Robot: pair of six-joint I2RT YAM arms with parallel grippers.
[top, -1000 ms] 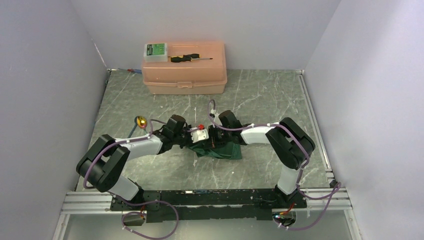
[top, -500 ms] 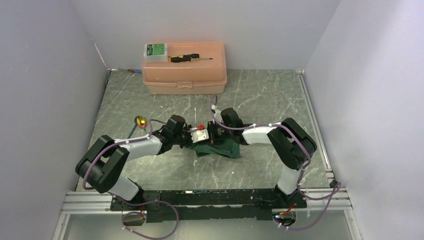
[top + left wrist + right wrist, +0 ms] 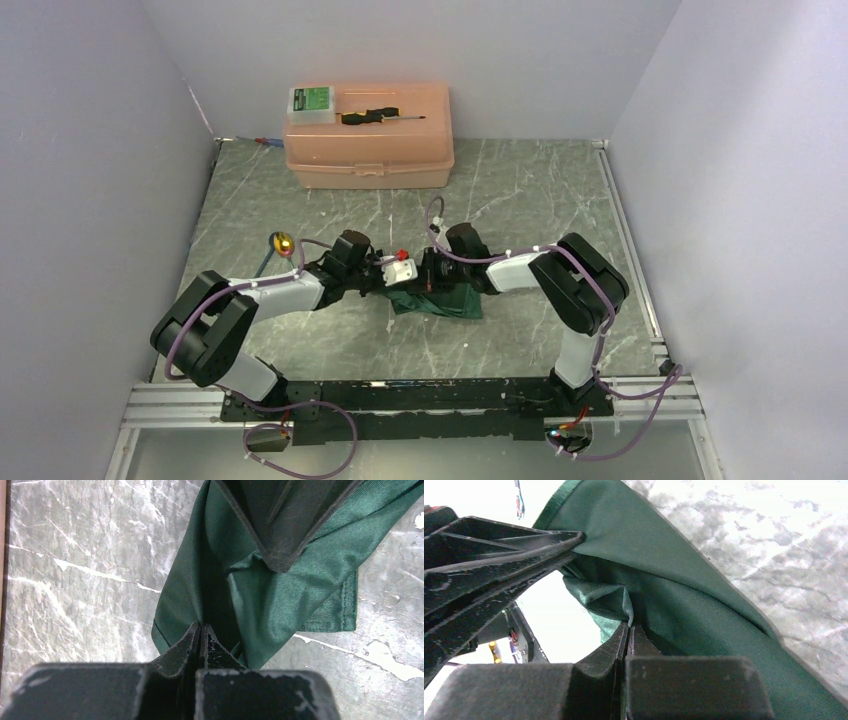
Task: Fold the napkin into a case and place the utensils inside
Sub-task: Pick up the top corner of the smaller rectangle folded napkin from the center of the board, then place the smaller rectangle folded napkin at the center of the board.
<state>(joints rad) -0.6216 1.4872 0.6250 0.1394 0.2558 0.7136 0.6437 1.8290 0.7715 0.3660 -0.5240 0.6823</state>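
Napkin (image 3: 285,605) partly behind right claw (image 3: 281,566)

Dark green napkin (image 3: 455,301), grey marbled table (image 3: 520,200)

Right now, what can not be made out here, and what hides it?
Top view: both arms cover much of the napkin; its folds are unreadable.
Top view: the gold utensil is too small to identify; no silver one shows.
Left wrist view: the left hand hides the napkin's near edge.
Right wrist view: background washed out.
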